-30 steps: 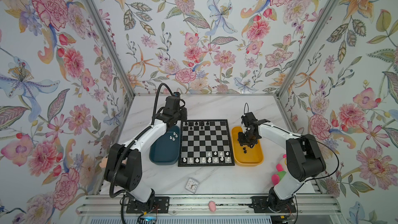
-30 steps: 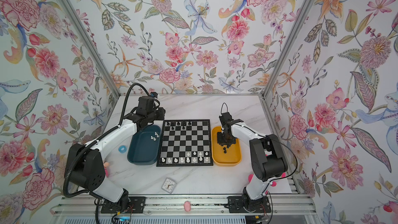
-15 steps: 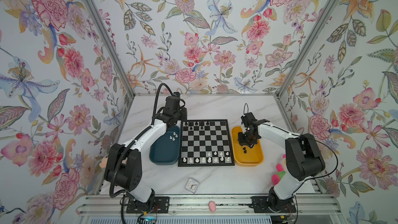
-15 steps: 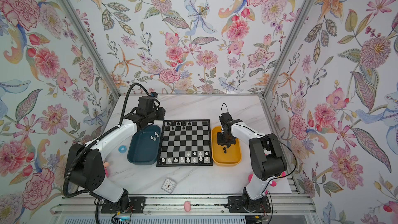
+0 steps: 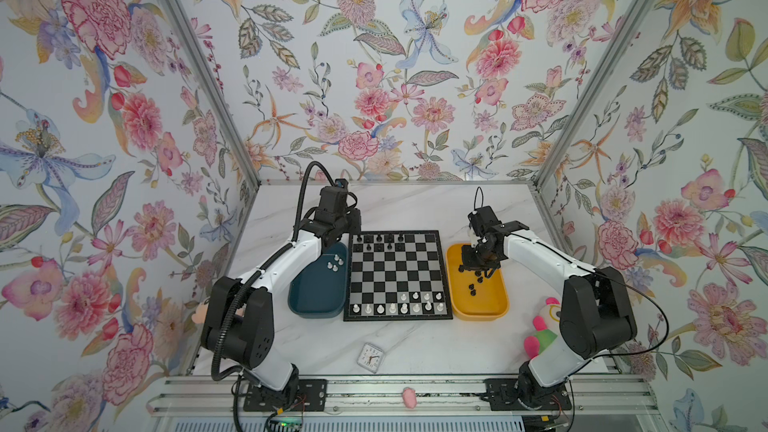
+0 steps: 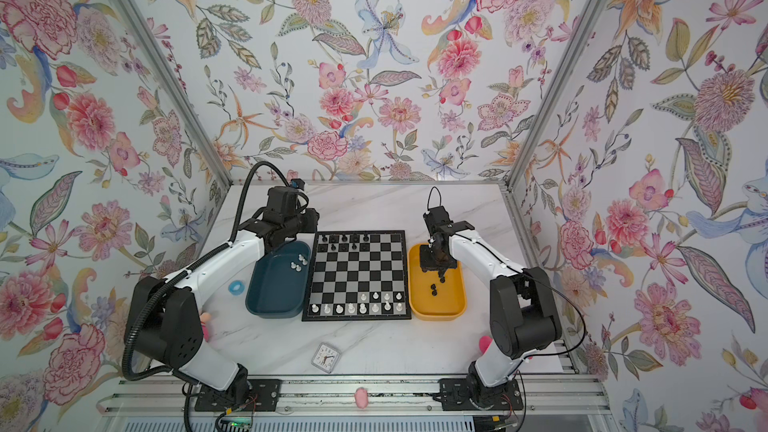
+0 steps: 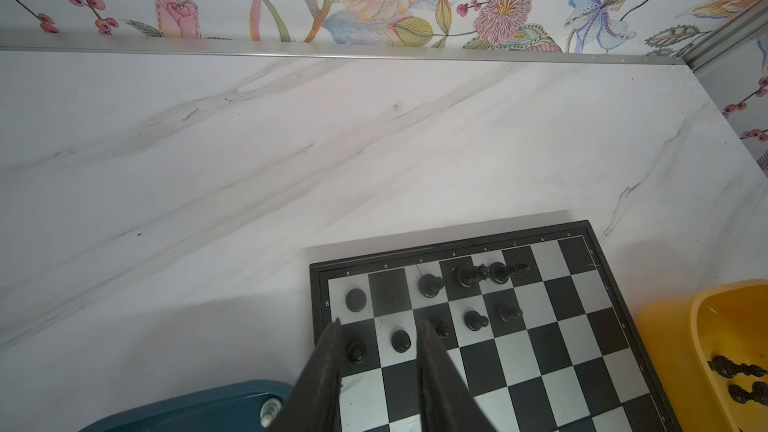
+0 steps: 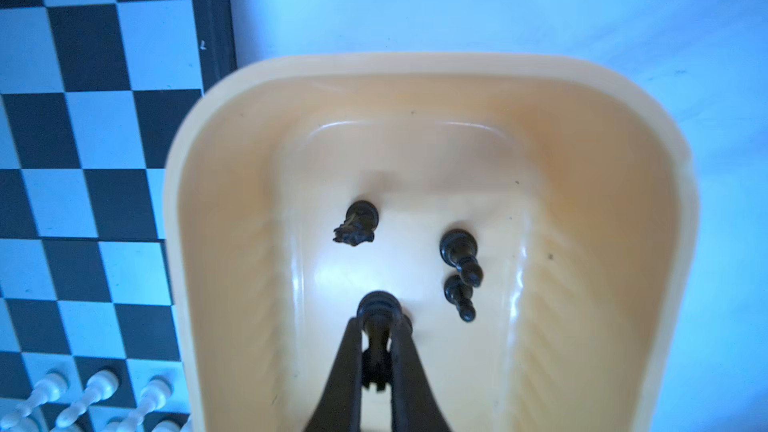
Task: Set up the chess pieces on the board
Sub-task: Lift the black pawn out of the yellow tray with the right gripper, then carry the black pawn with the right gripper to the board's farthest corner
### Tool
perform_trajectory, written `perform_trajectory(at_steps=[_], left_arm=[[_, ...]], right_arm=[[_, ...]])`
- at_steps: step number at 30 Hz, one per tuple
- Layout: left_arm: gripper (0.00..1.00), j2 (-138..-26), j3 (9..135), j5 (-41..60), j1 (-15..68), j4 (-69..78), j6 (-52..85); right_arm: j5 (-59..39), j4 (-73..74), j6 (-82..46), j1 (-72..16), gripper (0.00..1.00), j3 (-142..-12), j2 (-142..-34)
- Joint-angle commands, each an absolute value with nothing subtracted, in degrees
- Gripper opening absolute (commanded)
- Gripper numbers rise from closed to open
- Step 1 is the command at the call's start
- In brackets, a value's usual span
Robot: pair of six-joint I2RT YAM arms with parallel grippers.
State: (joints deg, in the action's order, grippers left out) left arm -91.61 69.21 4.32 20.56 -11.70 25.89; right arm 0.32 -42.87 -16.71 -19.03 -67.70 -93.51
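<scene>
Centrally on the marble surface [image 5: 415, 209] lies the board [image 5: 397, 280], a teal tray [image 5: 316, 314] just beside its left edge and a yellow tray [image 5: 478, 314] just beside its right. The left pincer [image 7: 377, 324] hangs over the board's far left corner, jaws apart and empty. The right pincer [image 8: 376, 326] reaches into the yellow tray, clamped on a black piece [image 8: 376, 304]. Black pieces [image 5: 380, 241] stand along the board's far edge, white pieces [image 5: 403, 307] along its near edge; spare white pieces [image 5: 336, 263] lie in the teal tray, loose black pieces [image 8: 459, 259] in the yellow tray.
</scene>
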Motion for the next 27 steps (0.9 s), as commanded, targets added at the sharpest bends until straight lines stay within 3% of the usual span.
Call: perform_trajectory(at_steps=[1,13,27], left_arm=[[0.33,-91.3,67.6,5.1,19.8,-11.3,25.4],[0.33,-90.1,65.2,5.7,18.7,-9.7,25.3],[0.33,-90.0,63.7,7.7,17.4,-8.3,25.6]], right_arm=[[1.6,-48.0,-16.1,-19.6,0.06,-71.1,-91.5],[2.7,-52.9,-15.8,-23.1,0.07,-82.6,-93.6],[1.5,-52.6,-14.0,-28.0,0.07,-99.5,-110.6]])
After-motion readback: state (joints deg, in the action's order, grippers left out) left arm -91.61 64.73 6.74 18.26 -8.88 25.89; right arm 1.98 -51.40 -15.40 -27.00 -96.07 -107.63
